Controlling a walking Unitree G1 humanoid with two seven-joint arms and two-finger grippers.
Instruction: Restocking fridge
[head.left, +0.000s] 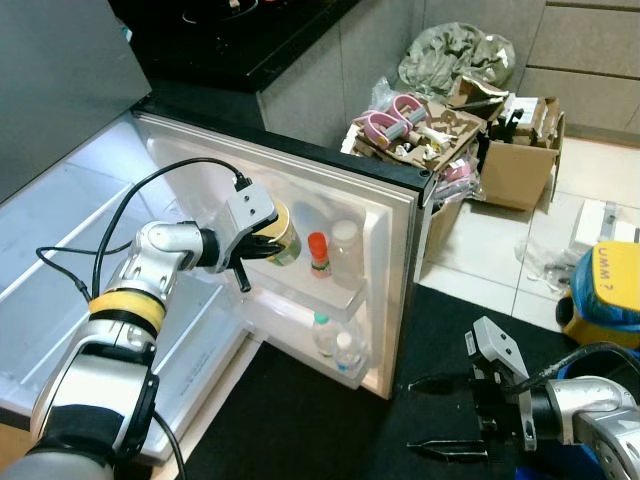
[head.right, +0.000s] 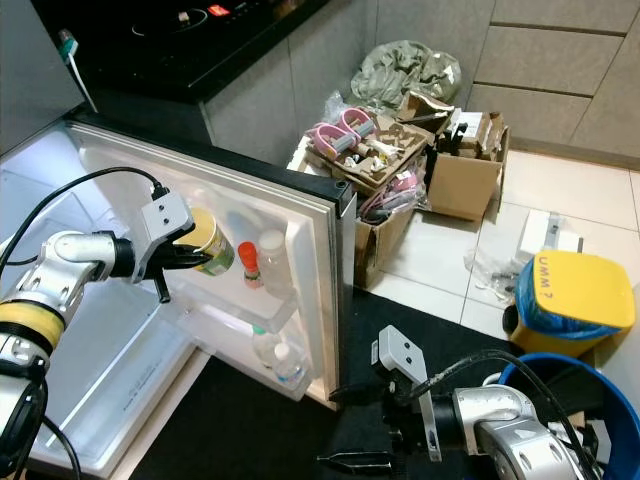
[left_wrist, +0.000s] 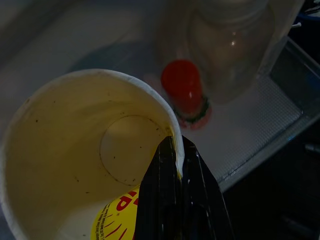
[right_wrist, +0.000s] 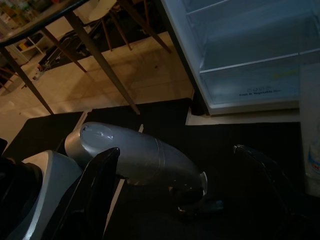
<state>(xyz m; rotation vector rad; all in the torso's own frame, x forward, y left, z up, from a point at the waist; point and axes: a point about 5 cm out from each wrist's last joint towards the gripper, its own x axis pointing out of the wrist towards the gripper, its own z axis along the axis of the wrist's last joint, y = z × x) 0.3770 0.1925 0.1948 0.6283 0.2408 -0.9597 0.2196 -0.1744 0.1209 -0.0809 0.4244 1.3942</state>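
The fridge door (head.left: 403, 262) stands open, with its shelves facing me. My left gripper (head.left: 262, 242) is shut on the rim of a white and yellow paper cup (head.left: 283, 232), which it holds at the upper door shelf. In the left wrist view the black fingers (left_wrist: 176, 200) pinch the cup (left_wrist: 85, 160) wall, and a yellow piece with red print shows inside the cup. Next to it stand a red-capped bottle (head.left: 318, 253) and a clear jar (head.left: 345, 247). Two small bottles (head.left: 337, 345) sit in the lower door shelf. My right gripper (head.left: 440, 415) hangs open low over the black mat, holding nothing.
The fridge's lit shelves (head.left: 60, 260) are at the left. A black mat (head.left: 300, 420) covers the floor in front. Cardboard boxes of clutter (head.left: 520, 165) stand behind the door. A blue bin with a yellow lid (head.left: 608, 285) is at the right, and a dark cooktop counter (head.left: 240, 35) lies beyond.
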